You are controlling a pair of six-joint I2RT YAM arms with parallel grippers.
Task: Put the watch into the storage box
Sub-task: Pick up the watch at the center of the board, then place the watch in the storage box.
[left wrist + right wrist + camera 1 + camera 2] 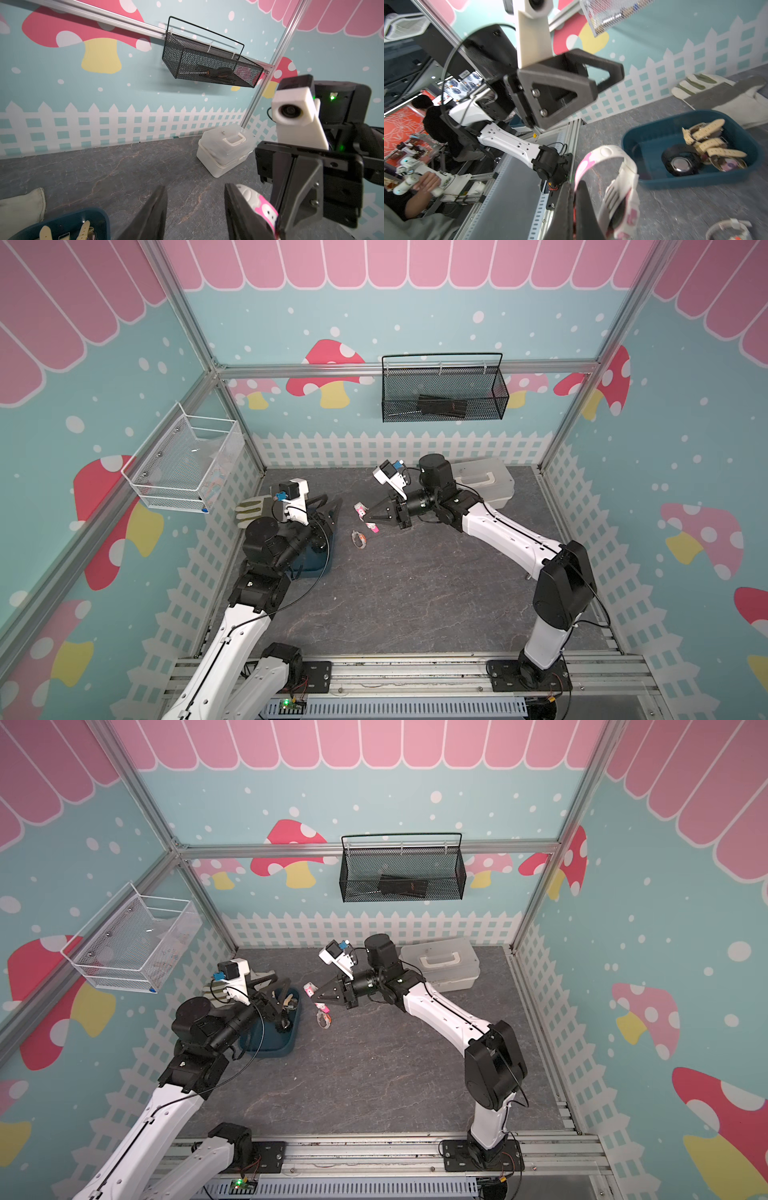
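Note:
A pink-and-white watch (604,154) hangs above the table with its strap pinched in my right gripper (574,185), which is shut on it. In a top view the same watch (361,511) shows at the tip of the right gripper (369,515), right of the box. The storage box (266,1046) is a dark teal bin. It holds a black watch (681,163) and cream-strapped watches (710,143). My left gripper (195,189) is open and empty, hovering over the box's far end. Another watch (359,539) lies on the table.
A white lidded case (486,485) with a handle stands at the back right. A work glove (249,508) lies behind the box by the left wall. A black mesh basket (444,393) and a white wire basket (187,464) hang on the walls.

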